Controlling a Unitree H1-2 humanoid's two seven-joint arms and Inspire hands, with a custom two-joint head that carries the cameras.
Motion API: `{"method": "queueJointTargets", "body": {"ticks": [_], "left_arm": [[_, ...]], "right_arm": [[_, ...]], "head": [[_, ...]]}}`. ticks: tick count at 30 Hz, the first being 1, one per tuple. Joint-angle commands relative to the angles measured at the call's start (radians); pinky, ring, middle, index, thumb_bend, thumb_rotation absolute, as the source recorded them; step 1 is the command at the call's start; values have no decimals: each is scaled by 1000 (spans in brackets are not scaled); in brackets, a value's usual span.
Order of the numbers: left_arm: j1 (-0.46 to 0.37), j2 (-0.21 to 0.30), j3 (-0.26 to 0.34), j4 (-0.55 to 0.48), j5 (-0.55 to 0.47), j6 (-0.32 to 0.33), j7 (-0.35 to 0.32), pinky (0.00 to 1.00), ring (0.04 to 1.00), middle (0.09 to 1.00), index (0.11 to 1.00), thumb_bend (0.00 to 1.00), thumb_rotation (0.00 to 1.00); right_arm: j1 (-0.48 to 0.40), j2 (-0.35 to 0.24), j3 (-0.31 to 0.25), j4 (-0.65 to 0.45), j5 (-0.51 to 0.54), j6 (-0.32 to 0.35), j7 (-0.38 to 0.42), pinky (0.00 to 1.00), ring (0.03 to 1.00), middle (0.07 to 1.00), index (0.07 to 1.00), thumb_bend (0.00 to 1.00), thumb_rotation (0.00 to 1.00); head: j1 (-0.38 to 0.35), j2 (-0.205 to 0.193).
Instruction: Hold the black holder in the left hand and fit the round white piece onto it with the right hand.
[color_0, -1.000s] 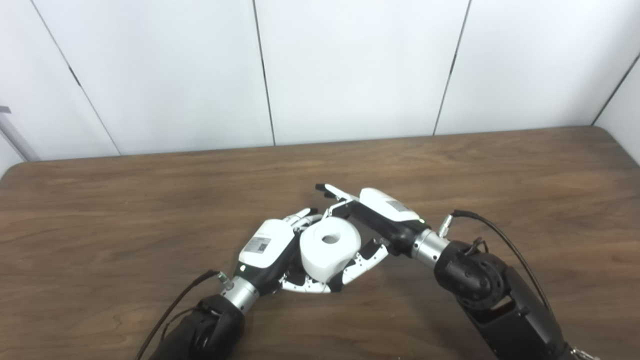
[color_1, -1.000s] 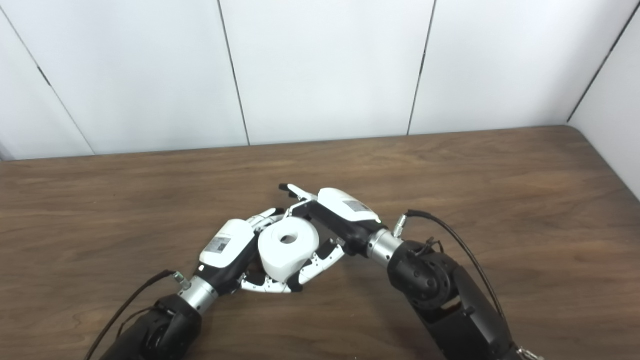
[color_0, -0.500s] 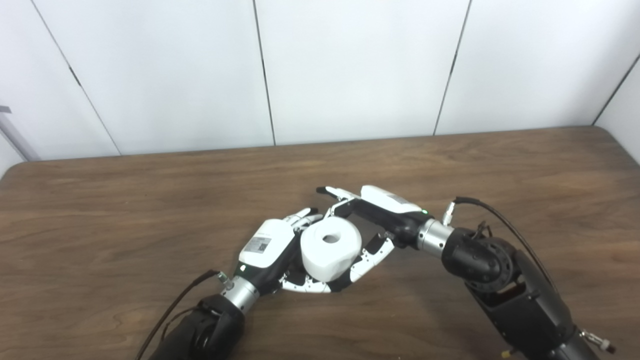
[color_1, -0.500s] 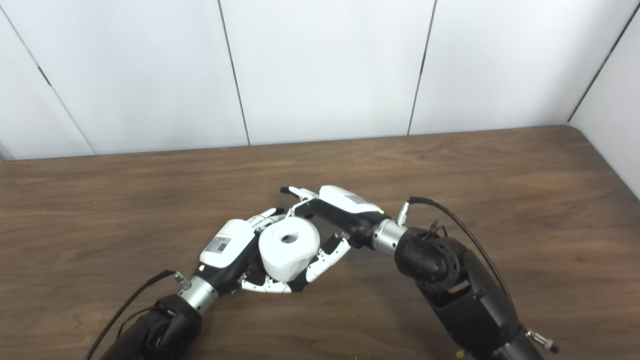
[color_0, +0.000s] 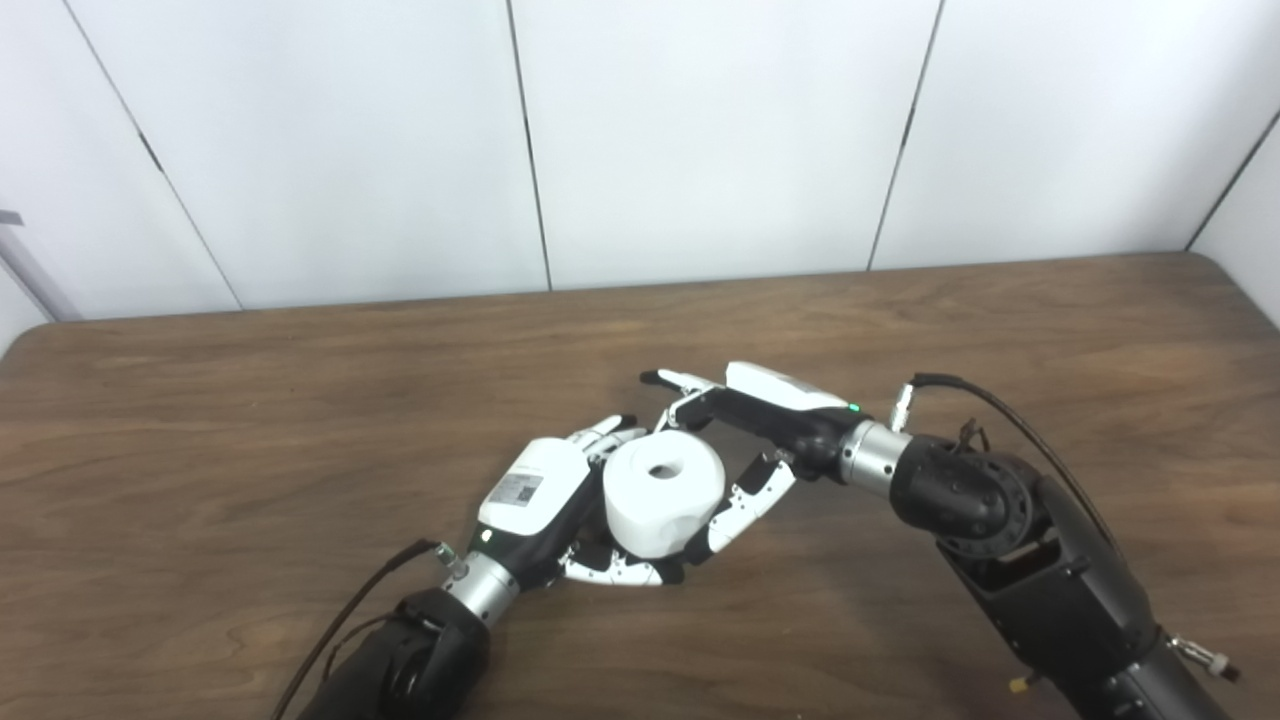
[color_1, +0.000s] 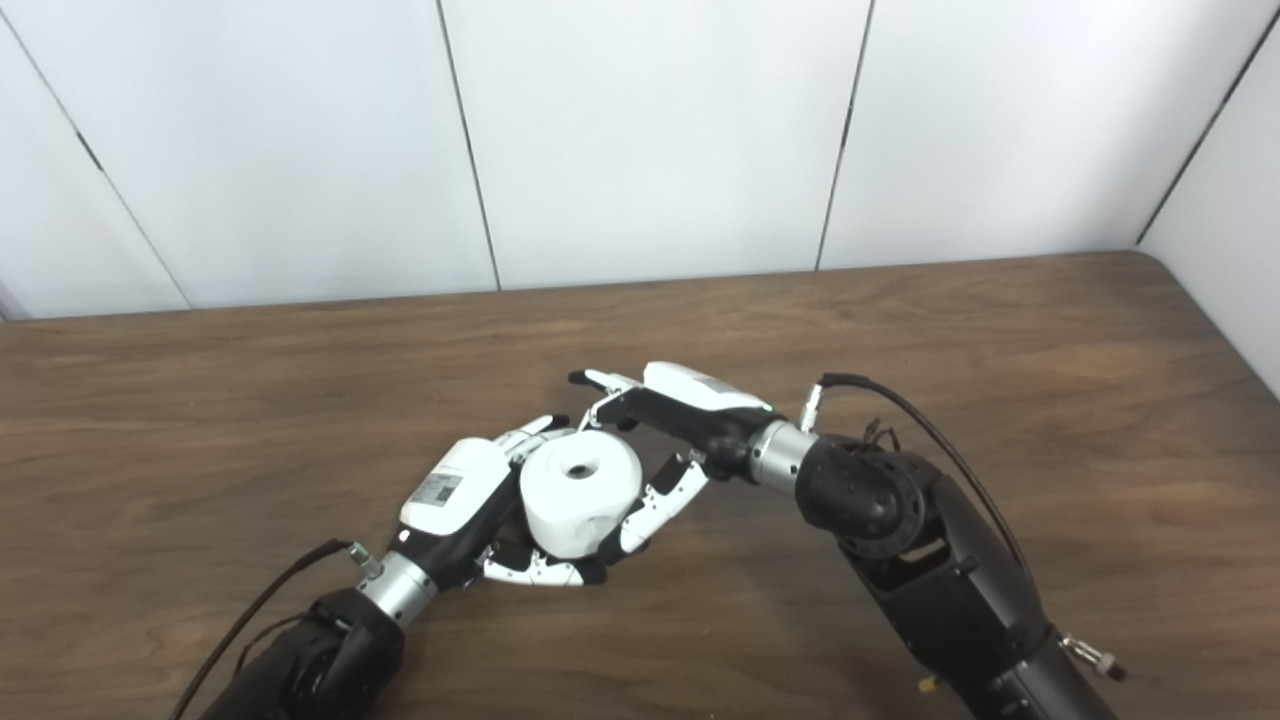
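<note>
Since a second ago my right robot hand (color_0: 745, 440) has been flattening and drawing back toward its wrist, its fingers loosening around the round white piece (color_0: 662, 490). That piece, a smooth matte drum with a small hole through its top face, is sitting low over the worktop (color_0: 250, 420) between both hands. I am seeing the right hand's fingers reaching past the far rim and its jointed white thumb (color_0: 745, 500) lying along the near side, so it is still cradling the piece. My left robot hand (color_0: 545, 500) is curling beneath the drum, gripping something dark; I cannot make out the black holder itself. The worktop is brown wood grain.
</note>
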Motion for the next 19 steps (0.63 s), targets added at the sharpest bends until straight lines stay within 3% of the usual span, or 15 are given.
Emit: {"method": "queueJointTargets", "body": {"ticks": [1, 7, 19], "left_arm": [[71, 23, -54, 62, 56, 37, -99, 862, 935, 867, 480, 525, 62], [71, 22, -52, 61, 46, 37, -106, 873, 938, 866, 480, 525, 61], [74, 23, -50, 58, 41, 41, -111, 886, 941, 869, 480, 524, 60]], "right_arm": [[-43, -20, -20, -18, 10, 0, -3, 836, 1000, 1000, 1000, 1000, 352], [-45, -24, -22, -15, 16, -2, -4, 789, 992, 1000, 1000, 1000, 360], [-39, -30, -25, -17, 40, -12, -6, 845, 1000, 1000, 1000, 1000, 346]], "head": [[1, 0], [1, 0], [1, 4]]}}
